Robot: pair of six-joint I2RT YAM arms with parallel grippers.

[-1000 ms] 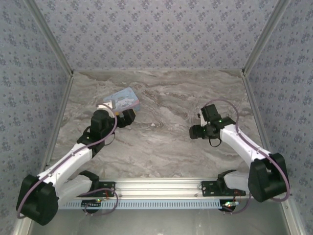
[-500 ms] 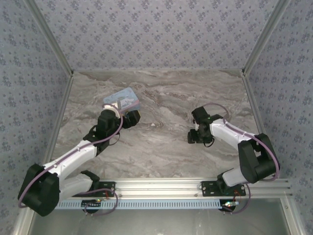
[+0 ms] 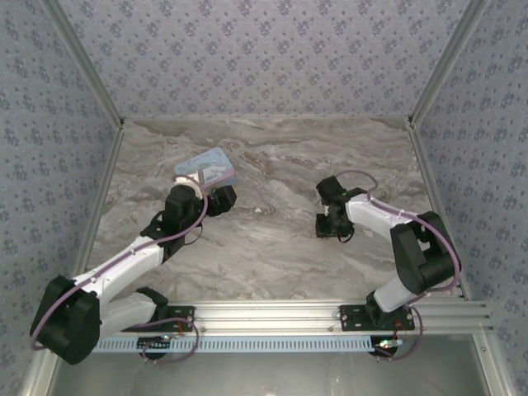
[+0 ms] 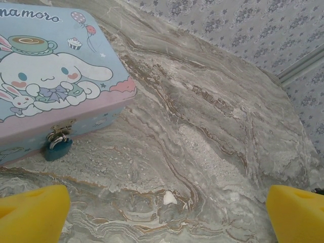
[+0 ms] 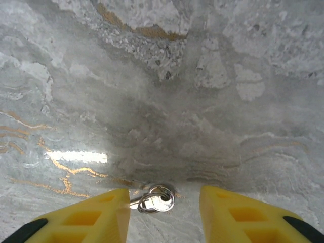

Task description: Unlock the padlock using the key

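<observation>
Top external view: a pale blue tin box [image 3: 206,167] is seen lying at the far left of the marble table [image 3: 272,256] with its lid shut. The left gripper [image 3: 221,198] is held just beside the tin's near corner. The right gripper [image 3: 326,227] is lowered to the table right of centre, well apart from the tin.

Left wrist view: the tin, printed with a white long-eared cartoon figure, is closed, so its contents are hidden. The padlock [image 4: 58,148], tiny and teal-blue, is hung by a thin silvery shackle from the small metal hasp on the tin's front wall, low against the table. The left gripper [image 4: 167,212] is spread wide, with nothing held.

Right wrist view: a small silvery key [image 5: 154,201] on a ring is laid flat on the marble between the yellow fingers [image 5: 86,220] of the right gripper [image 5: 162,212], which is parted narrowly and not closed on it
</observation>
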